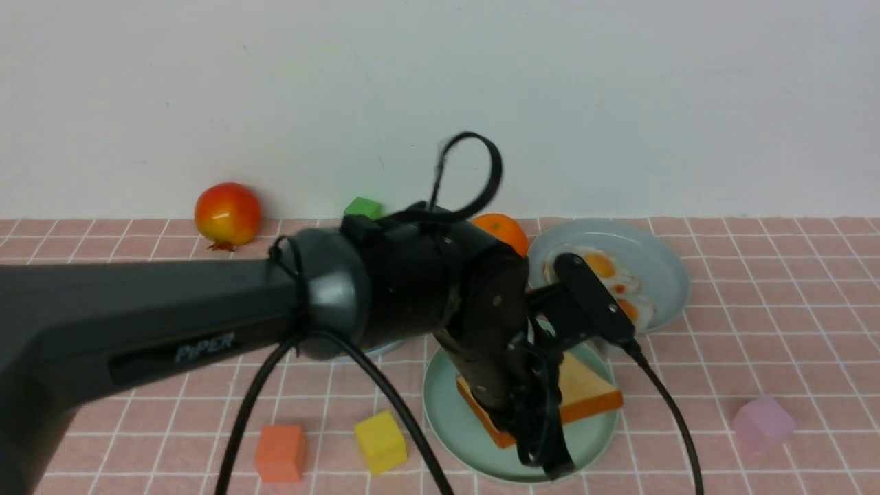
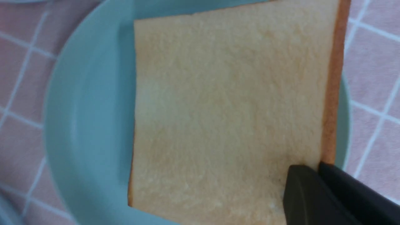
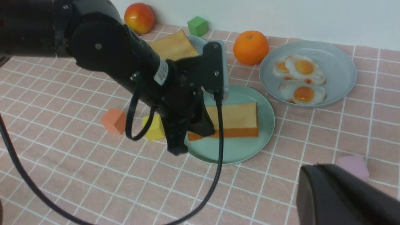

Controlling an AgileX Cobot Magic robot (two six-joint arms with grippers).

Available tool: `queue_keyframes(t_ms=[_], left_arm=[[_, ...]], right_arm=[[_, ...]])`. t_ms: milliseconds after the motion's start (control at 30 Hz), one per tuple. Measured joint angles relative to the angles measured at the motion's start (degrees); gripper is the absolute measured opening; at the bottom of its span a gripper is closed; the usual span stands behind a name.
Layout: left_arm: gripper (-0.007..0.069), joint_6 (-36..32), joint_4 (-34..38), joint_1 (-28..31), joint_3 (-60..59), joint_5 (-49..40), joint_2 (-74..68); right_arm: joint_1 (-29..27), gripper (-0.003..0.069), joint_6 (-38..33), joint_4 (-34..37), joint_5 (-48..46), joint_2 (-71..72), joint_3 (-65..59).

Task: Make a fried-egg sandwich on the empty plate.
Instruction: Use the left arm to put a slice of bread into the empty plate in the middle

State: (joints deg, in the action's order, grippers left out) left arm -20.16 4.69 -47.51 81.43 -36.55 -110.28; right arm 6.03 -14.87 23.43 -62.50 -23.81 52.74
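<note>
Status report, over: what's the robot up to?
Left end effector shut, empty, over toast slice on green plate. Right end effector shut, empty. Nothing blocking.

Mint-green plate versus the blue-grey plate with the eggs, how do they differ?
The mint-green plate carries one toast slice; the blue-grey plate carries fried eggs. The mint-green plate sits nearer, the blue-grey plate farther back by the wall. Both are round, low-rimmed.

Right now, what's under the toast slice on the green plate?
Only the mint-green plate shows, bare around the toast slice. The slice's underside is covered, so anything between it and the plate can't be seen. The left claw hides one corner.
</note>
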Motion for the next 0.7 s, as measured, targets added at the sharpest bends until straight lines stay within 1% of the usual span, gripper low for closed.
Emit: queue_keyframes(t_ms=[300,567,700], left_arm=[[0.0034,1.26,-2.93,-0.04,0.0,1.15,-1.92],[0.0034,1.33,-3.85,-0.04,0.0,1.4,-1.92],[0.0074,1.33,-4.03,-0.04,0.0,0.93,-1.92]], right_arm=[[0.0,0.0051,0.0,0.05,-0.11,0.0,0.0],[0.0,0.006,0.0,0.05,-0.7,0.0,0.0],[0.0,0.0064,0.0,0.05,-0.7,0.0,0.0]])
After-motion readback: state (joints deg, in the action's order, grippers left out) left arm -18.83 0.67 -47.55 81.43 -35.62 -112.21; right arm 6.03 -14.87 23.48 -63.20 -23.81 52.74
